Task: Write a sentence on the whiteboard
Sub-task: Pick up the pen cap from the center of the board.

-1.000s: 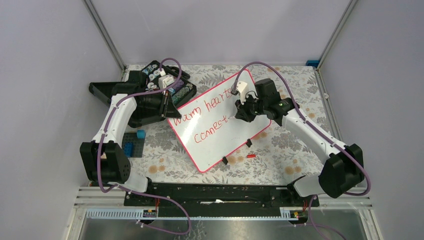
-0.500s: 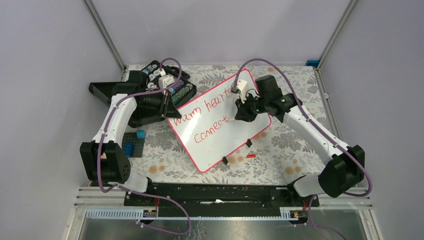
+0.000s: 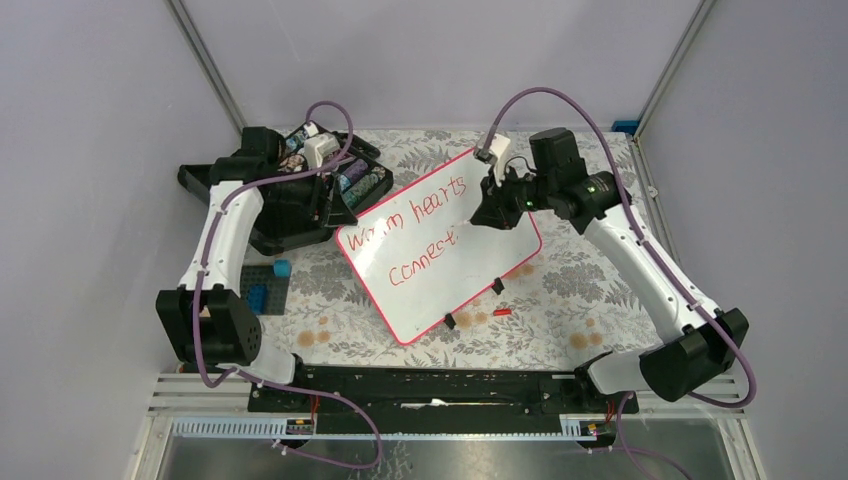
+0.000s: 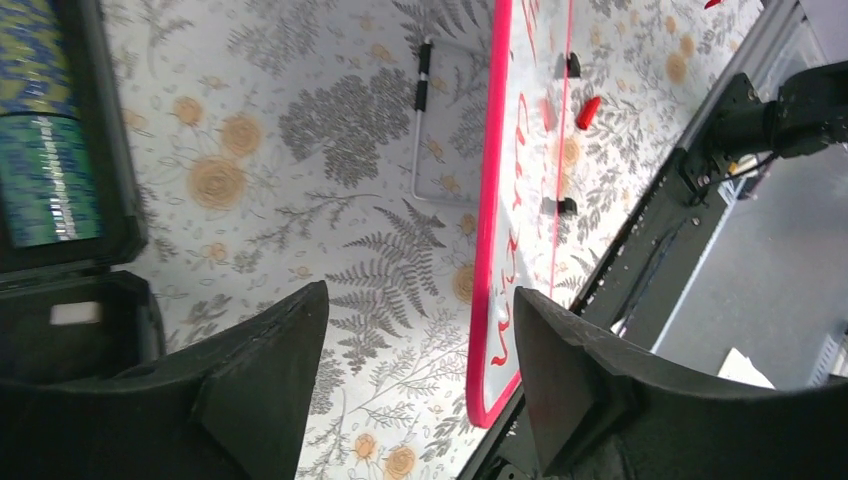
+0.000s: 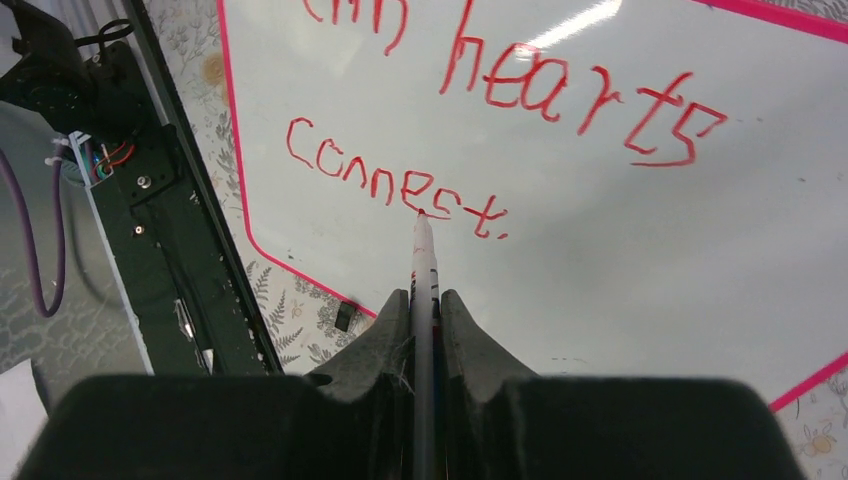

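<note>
The floral counter [image 3: 590, 290] carries the whiteboard [image 3: 430, 295], which lies below and ahead of the right fingers [image 5: 462, 335] and just beside the left fingers [image 4: 565, 370], with an open black case [image 4: 115, 200] on their other side. The left fingers stand wide apart and empty. The sentence [image 5: 490, 85], red "Warm hearts connect" in two lines, spreads beyond the right fingers, which are pinched on a marker [image 5: 424, 265] whose tip points at the lower line.
</note>
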Action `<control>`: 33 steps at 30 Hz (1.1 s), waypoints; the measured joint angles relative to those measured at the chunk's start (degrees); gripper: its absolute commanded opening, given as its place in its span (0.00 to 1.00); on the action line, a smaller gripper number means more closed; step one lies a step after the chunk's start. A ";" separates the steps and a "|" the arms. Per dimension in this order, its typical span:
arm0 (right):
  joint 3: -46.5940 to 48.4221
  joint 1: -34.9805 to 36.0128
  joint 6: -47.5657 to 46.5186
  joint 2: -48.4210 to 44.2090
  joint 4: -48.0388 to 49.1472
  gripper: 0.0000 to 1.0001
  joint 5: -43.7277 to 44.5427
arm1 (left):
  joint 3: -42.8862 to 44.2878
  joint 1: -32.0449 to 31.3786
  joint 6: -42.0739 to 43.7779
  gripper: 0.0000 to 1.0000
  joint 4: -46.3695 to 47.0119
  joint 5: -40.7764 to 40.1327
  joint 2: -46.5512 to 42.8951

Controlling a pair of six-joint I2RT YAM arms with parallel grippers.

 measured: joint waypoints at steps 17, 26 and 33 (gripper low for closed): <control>-4.68 -30.99 5.42 -1.62 1.03 0.00 -13.92 | 19.37 0.50 -6.16 0.85 5.90 -9.25 1.70; -11.80 -44.24 6.73 -2.45 3.61 0.00 -15.37 | 22.03 -27.19 -4.39 0.76 8.98 -19.12 6.82; -17.90 -48.26 11.23 -4.90 9.05 0.00 -15.26 | 16.87 -46.56 -2.75 0.72 13.51 -27.47 16.44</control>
